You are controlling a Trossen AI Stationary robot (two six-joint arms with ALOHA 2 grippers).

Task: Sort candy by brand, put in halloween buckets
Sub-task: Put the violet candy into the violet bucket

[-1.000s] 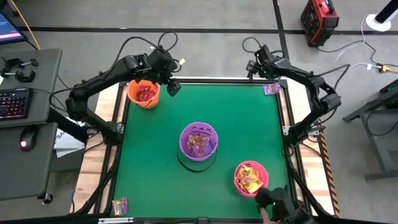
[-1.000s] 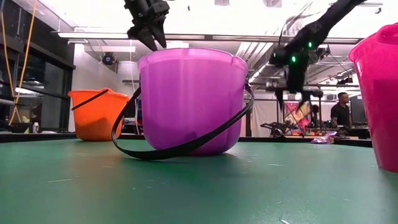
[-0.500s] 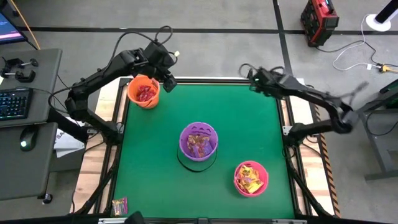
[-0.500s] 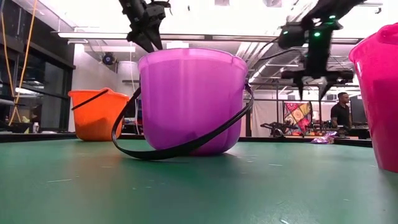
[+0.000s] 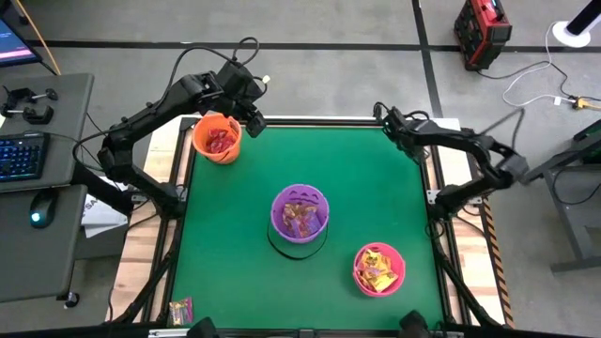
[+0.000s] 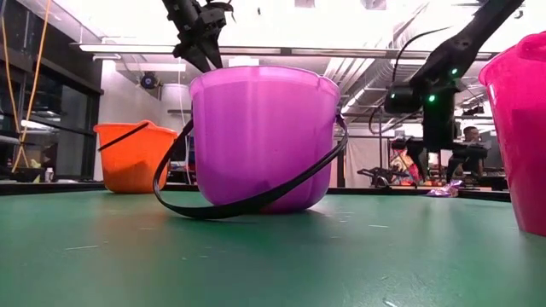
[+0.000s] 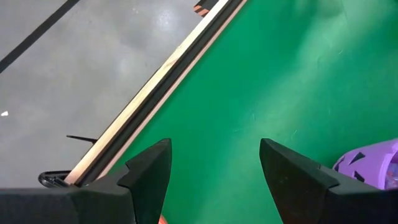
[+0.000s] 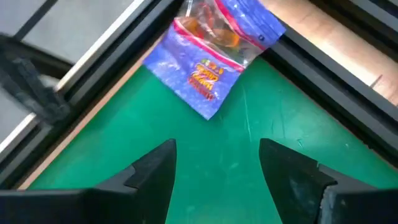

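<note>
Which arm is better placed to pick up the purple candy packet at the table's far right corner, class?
The right. Its gripper hangs open just short of the purple packet. The left gripper waits across the table beside the orange bucket.

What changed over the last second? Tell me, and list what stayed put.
The right gripper swung out over the table's far right corner and back, and now hovers, jaws open, over the purple candy packet. The left gripper drew back slightly beside the orange bucket, jaws open. The purple bucket and pink bucket stayed put.
</note>
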